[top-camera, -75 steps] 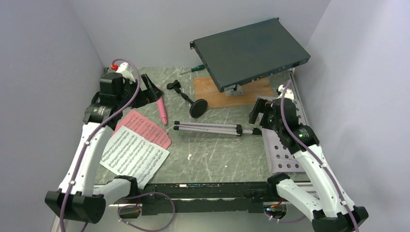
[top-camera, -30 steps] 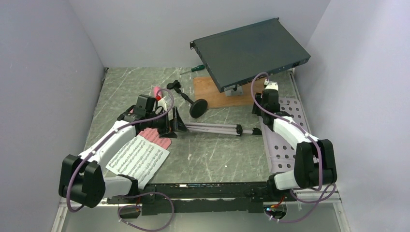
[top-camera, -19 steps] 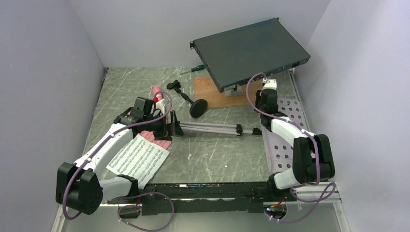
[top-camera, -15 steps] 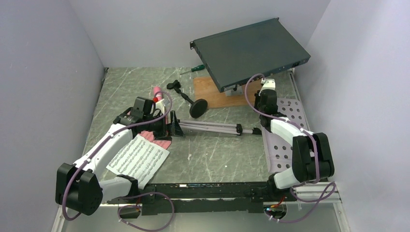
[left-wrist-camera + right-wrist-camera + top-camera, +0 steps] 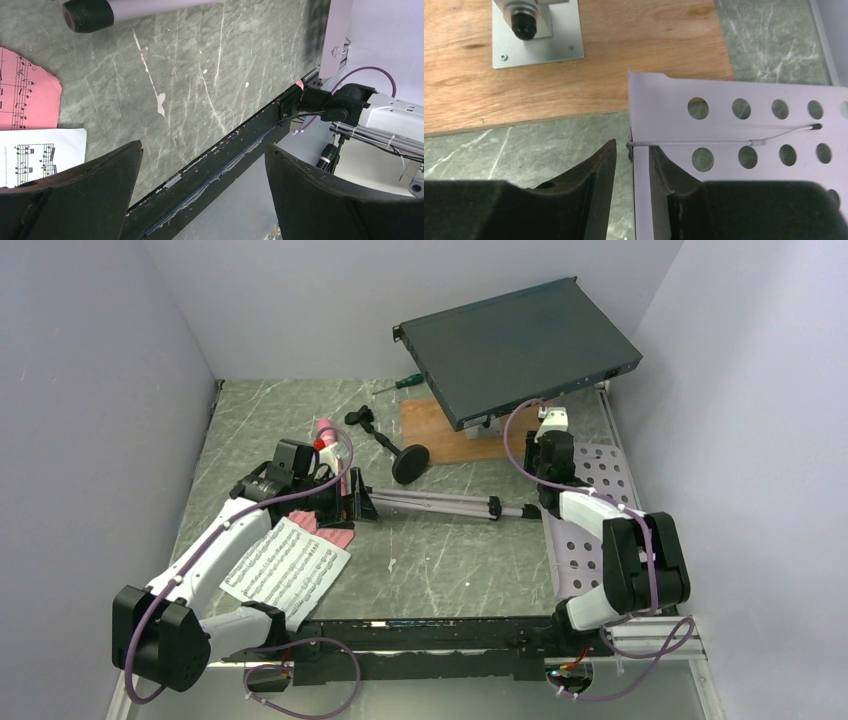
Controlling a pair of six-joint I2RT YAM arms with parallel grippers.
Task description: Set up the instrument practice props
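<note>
Props are seen unassembled in the top view. The silver folding tripod (image 5: 440,504) lies flat mid-table, with the pink microphone (image 5: 325,428) and mic stand (image 5: 395,450) beyond it, the music sheets (image 5: 285,565) near left and the lavender desk (image 5: 572,558) at the right.

From the left wrist, the left gripper (image 5: 202,150) is shown spread wide and empty, a tripod foot just beyond.

From the right wrist, the right gripper (image 5: 632,150) is shown narrowly parted astride the desk's left edge, a gap on either side.

Taking up the desk is judged the step in hand. A firm closure on that thin lip is called for next.
</note>
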